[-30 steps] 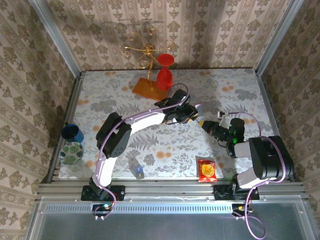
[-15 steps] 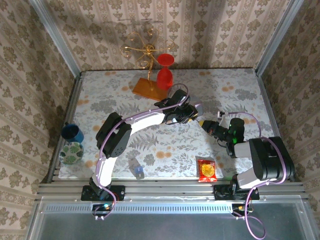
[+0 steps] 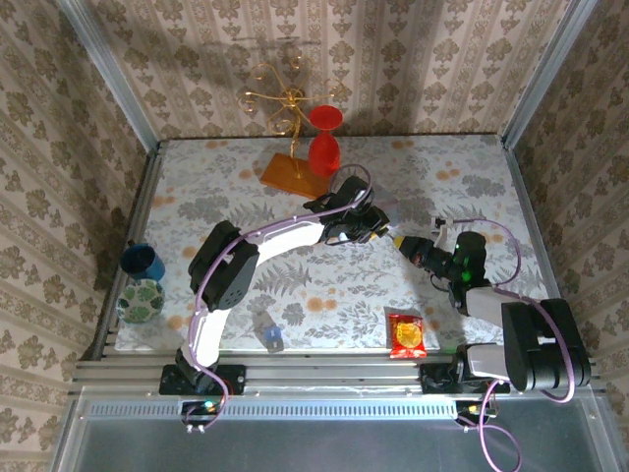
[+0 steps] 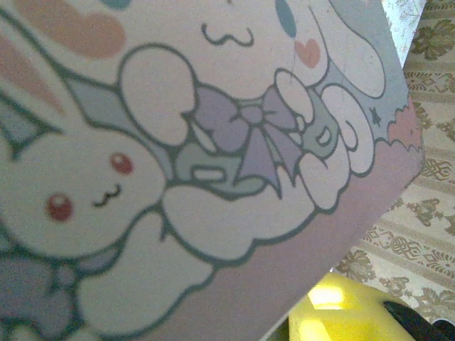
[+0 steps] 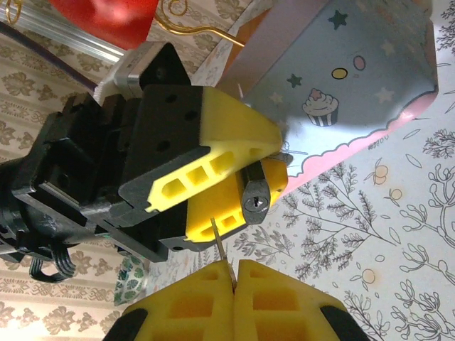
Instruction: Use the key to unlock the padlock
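Tin box (image 5: 355,85): pastel lid with stars and a cupcake, bunny print in the left wrist view; sits on the flowered table (image 3: 226,187).
Padlock (image 5: 254,197): tiny dark metal block with a silvery keyhole face; sits just beside the tin box on its near side, keyhole face turned away from the box.
Left gripper (image 5: 274,162): clenched on the padlock, 2 yellow fingers pinching it from opposite sides; right at the tin box's edge, touching or not cannot be told.
Key (image 5: 218,240): thin silvery blade; farther from the tin box than the padlock, tip just short of the padlock and off to 1 side of the keyhole, not inside it.
Right gripper (image 5: 233,268): clamped tight on the key, 2 yellow fingers pressed together with the blade sticking out between them; near the tin box, on its near side.
Red goblet (image 3: 324,146): stands behind the tin box, toward the back wall.
Orange board (image 3: 292,174): lies behind the tin box, on the left arm's side.
Gold wire stand (image 3: 280,98): farther behind the tin box than the goblet.
Red packet (image 3: 406,334): well apart from the tin box, on its near side.
Blue-capped bottle (image 3: 268,331): well apart from the tin box, near side, toward the left arm's base.
Blue cup (image 3: 142,261) and patterned vase (image 3: 140,301): well apart from the tin box, far out on the left arm's side.
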Tool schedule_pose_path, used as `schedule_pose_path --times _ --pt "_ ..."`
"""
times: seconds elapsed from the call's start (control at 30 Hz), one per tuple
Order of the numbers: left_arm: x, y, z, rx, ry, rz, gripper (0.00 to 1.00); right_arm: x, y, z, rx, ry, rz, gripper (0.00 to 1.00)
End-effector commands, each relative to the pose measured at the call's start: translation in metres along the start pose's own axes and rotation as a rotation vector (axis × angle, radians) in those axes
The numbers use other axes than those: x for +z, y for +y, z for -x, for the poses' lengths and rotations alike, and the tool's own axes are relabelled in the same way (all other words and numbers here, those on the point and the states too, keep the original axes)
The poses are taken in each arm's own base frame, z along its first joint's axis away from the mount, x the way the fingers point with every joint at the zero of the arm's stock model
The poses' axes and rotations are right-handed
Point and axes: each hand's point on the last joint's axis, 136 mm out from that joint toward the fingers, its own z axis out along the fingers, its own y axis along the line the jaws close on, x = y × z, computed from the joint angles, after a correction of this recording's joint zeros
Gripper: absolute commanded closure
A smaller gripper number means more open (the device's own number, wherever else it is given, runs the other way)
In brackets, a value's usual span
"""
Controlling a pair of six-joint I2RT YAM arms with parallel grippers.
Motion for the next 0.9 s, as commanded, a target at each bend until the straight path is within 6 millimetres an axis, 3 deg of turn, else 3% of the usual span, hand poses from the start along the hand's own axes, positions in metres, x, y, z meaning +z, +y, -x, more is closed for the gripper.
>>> schedule_pose_path --times 0.0,0.77,0.87 --pt "-0.023 -0.035 0.001 0.047 -0.013 -0.110 1.00 0.002 -0.005 -0.001 0.007 0.004 -0.013 1.00" --pt "-0.023 -0.035 -0.001 0.042 -0.001 -0.112 1.00 0.010 -0.002 0.011 0.017 -0.019 0.014 1.00" --pt "-0.022 -0.035 -0.001 0.042 0.001 -0.112 1.00 0.013 -0.010 0.009 0.038 -0.011 0.002 1.00"
